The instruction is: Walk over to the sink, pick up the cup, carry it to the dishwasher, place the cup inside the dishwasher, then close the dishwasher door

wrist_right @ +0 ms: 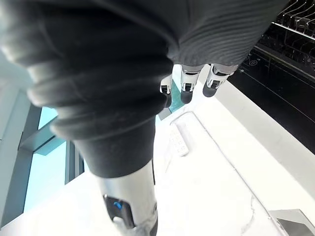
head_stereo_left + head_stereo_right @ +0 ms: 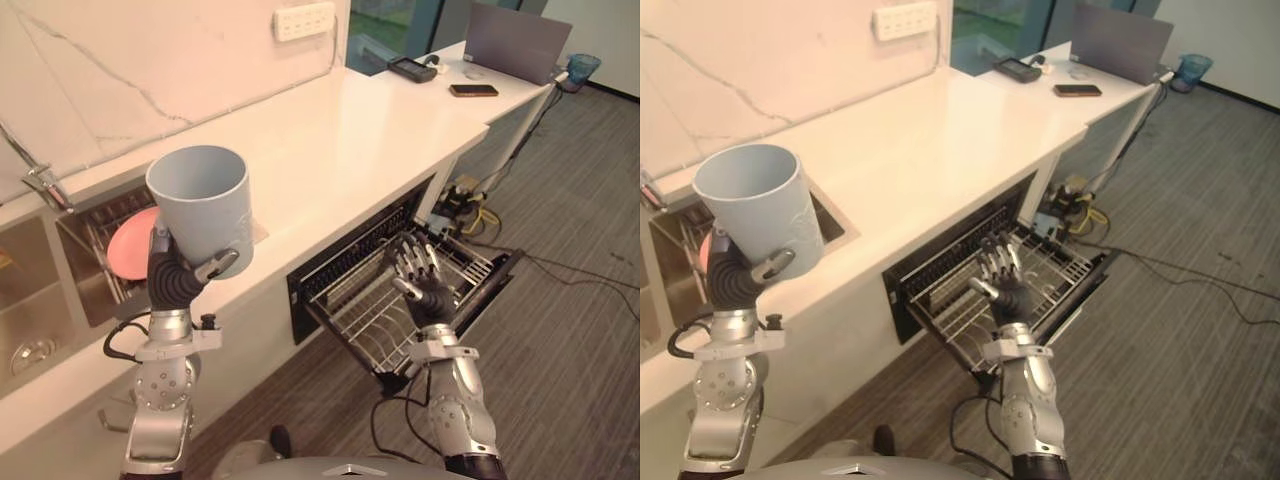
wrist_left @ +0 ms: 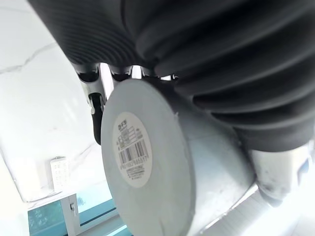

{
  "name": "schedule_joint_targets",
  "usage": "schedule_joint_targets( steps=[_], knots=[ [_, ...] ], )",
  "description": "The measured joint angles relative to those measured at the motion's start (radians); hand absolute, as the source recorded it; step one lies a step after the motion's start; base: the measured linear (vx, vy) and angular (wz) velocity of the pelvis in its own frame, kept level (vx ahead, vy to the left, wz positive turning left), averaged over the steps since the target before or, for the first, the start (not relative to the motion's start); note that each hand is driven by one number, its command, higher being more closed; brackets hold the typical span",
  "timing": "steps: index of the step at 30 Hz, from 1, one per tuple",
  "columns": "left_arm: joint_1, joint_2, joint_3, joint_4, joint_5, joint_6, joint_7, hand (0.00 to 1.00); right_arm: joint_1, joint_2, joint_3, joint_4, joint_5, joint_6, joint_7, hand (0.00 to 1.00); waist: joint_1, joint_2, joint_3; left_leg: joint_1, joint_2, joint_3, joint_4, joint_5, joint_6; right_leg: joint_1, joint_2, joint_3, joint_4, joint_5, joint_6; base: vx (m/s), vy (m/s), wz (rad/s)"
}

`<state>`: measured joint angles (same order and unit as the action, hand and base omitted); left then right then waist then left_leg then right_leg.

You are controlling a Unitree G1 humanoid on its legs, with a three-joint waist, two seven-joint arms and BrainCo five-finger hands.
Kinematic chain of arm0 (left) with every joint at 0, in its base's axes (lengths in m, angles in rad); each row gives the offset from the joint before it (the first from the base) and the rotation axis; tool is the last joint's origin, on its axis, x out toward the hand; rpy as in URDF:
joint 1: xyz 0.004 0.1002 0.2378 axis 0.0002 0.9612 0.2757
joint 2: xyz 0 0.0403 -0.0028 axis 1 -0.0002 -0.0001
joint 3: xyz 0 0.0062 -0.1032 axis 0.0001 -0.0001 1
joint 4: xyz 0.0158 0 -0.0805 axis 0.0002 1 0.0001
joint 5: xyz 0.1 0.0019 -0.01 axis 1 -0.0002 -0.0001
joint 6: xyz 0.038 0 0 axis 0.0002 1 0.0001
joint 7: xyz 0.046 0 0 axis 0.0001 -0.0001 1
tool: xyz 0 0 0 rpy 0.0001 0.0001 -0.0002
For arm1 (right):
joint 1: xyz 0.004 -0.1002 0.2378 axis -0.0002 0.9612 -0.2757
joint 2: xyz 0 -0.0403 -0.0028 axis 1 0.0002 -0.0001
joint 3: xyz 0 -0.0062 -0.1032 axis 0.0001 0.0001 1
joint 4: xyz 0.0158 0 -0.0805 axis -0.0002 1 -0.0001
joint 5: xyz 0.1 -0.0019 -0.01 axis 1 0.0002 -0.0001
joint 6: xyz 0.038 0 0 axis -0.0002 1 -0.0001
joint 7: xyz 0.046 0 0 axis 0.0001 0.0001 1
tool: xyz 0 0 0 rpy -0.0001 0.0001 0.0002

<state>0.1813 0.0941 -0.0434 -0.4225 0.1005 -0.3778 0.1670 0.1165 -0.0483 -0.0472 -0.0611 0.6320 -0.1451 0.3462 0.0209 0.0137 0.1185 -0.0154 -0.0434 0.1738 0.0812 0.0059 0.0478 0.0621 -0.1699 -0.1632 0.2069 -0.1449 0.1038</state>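
Left eye view: gripping the cup [image 2: 200, 200] upright in the left hand [image 2: 175, 278], fingers curled round its base, above the table [image 2: 330, 130] edge. Hovering the right hand [image 2: 422, 278], fingers spread, empty, over the pulled-out dishwasher rack [image 2: 355, 320], lower and rightward of the cup.

In front of me a long white counter [image 2: 340, 130] runs along the marble wall [image 2: 120, 70]. At its left end a steel sink [image 2: 40, 290] is set into it, with a chrome tap [image 2: 45, 185] at the back edge. At the far right end lie an open grey laptop [image 2: 515, 42], a dark phone [image 2: 473, 90] and a flat black device [image 2: 412, 68], near one another.
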Motion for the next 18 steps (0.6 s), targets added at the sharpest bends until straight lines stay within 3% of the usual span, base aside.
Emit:
schedule_joint_targets(
  steps=[2,8,14,18],
  knots=[
    [-0.002,0.000,0.005,0.000,-0.001,0.002,0.004,1.00,0.000,0.001,0.016,0.000,0.001,0.010,0.028,0.00,-0.002,0.000,-0.001,0.001,0.003,0.000,0.000,0.000,0.001,-0.028,-0.004,-0.012,0.038,0.003,-0.003,0.03,0.024,-0.24],
    [-0.040,-0.010,0.002,-0.008,-0.037,-0.002,0.057,1.00,-0.031,-0.004,0.024,-0.001,0.013,0.009,0.059,0.00,0.004,-0.009,-0.001,0.000,0.004,0.017,-0.035,0.005,-0.004,0.023,0.011,-0.014,-0.148,0.093,0.016,-0.05,0.033,-0.25],
    [-0.098,-0.030,-0.020,0.008,-0.095,-0.002,0.117,1.00,-0.097,-0.041,-0.004,-0.017,0.046,0.011,0.058,0.00,-0.007,-0.013,-0.009,0.034,0.007,0.020,-0.139,0.066,-0.026,0.014,0.016,-0.044,-0.171,0.101,0.001,-0.08,0.006,-0.04],
    [-0.185,-0.035,-0.053,0.165,-0.139,0.004,0.176,1.00,-0.173,-0.061,0.004,-0.087,0.126,0.057,0.062,0.00,-0.010,-0.022,-0.019,0.034,0.025,0.047,-0.158,0.094,-0.024,0.013,0.034,-0.043,-0.215,0.144,-0.007,0.00,-0.019,-0.18]
  ],
)
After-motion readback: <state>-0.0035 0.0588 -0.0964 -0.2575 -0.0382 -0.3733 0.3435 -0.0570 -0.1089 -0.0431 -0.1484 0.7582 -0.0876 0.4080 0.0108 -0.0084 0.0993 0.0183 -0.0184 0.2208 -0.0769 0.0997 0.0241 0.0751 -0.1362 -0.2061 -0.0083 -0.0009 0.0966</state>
